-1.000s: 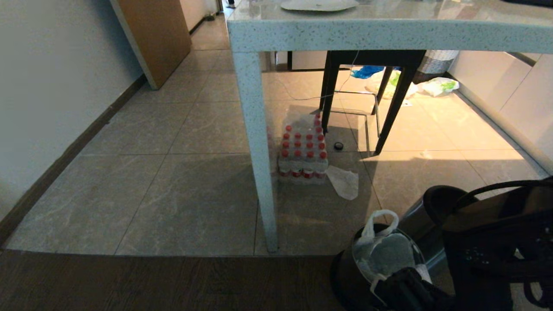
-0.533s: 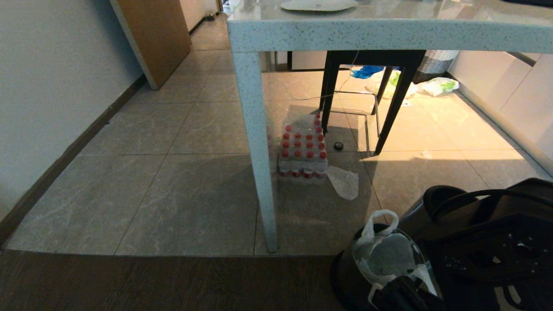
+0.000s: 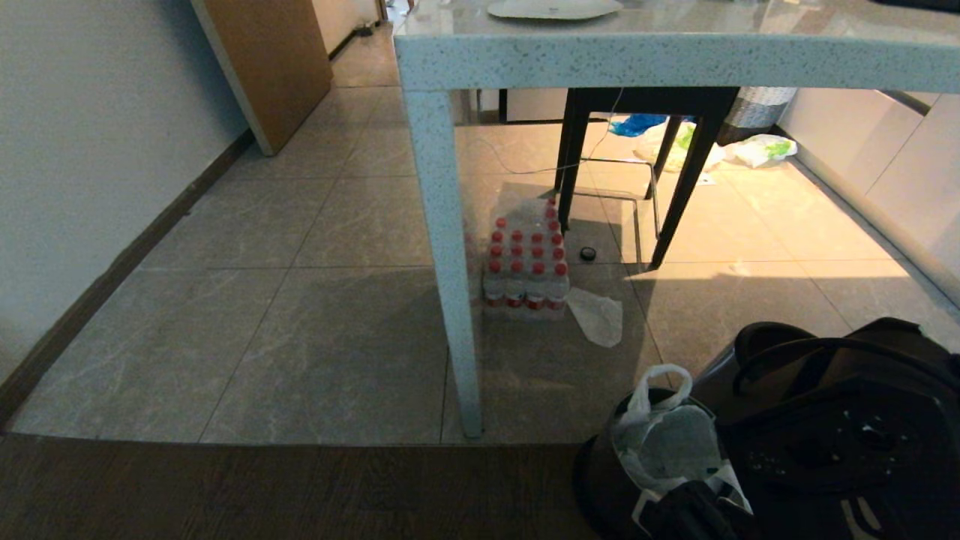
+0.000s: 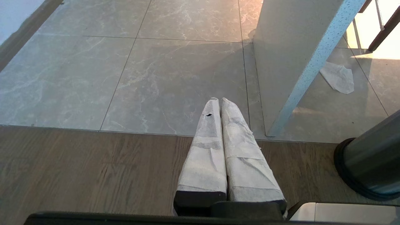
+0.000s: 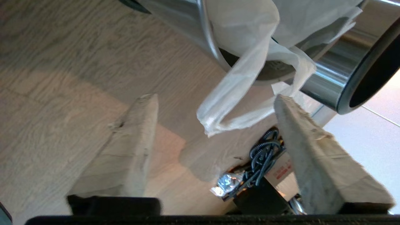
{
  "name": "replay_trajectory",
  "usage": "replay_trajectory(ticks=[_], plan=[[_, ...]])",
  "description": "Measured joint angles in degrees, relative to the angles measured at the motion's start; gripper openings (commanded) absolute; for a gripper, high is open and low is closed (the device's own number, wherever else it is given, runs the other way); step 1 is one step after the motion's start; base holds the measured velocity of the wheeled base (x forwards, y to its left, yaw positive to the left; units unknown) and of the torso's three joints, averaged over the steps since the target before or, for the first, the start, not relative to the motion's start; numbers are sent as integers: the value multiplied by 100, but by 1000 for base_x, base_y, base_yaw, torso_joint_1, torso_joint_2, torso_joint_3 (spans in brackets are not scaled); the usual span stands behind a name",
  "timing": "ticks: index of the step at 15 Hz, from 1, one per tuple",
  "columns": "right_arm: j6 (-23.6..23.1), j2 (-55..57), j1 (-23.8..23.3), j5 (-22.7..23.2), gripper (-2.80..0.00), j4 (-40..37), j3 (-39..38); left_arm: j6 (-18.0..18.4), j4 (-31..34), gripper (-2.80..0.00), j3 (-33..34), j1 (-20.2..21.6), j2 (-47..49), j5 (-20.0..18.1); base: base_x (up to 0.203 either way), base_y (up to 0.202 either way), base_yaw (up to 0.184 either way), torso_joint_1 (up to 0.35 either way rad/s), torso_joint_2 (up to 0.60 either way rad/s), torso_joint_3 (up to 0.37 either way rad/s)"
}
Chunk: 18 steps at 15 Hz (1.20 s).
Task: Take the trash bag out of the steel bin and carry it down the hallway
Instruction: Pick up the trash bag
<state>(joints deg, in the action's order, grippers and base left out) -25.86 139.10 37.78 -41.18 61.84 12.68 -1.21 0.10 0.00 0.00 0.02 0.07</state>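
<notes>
The right gripper (image 5: 215, 97) hangs just beside the steel bin (image 3: 600, 480), its taped fingers (image 5: 134, 147) spread wide and holding nothing; a loop handle of the trash bag (image 5: 250, 59) dangles between them, and whether it brushes the far finger cannot be told. The bag sits inside the bin, its mouth (image 3: 664, 442) open at the rim, on dark wood flooring close to the seam with the tiles. The left gripper (image 4: 218, 100) is parked over the wood floor, fingers pressed together. Just beyond the bin stands the table leg (image 3: 450, 285), then a pack of red-capped bottles (image 3: 525, 262) and a plastic scrap (image 3: 598, 316). Open tile (image 3: 300, 300) runs left of the leg toward the hallway (image 3: 360, 52).
</notes>
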Motion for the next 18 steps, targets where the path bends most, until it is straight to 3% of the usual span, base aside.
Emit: replay_trajectory(ticks=[8, 12, 18], plan=[[-82, 442, -10, -631, 0, 1004, -133, 2, 0, -280, 0, 0, 0, 0, 0, 0, 0, 0, 0, 0], [-753, 449, -54, -972, 0, 1275, -222, 2, -2, -280, 0, 0, 0, 2, 0, 0, 0, 0, 0, 0], [-1112, 438, -74, -1418, 0, 1644, -156, 2, 0, -280, 0, 0, 0, 0, 0, 0, 0, 0, 0, 0]])
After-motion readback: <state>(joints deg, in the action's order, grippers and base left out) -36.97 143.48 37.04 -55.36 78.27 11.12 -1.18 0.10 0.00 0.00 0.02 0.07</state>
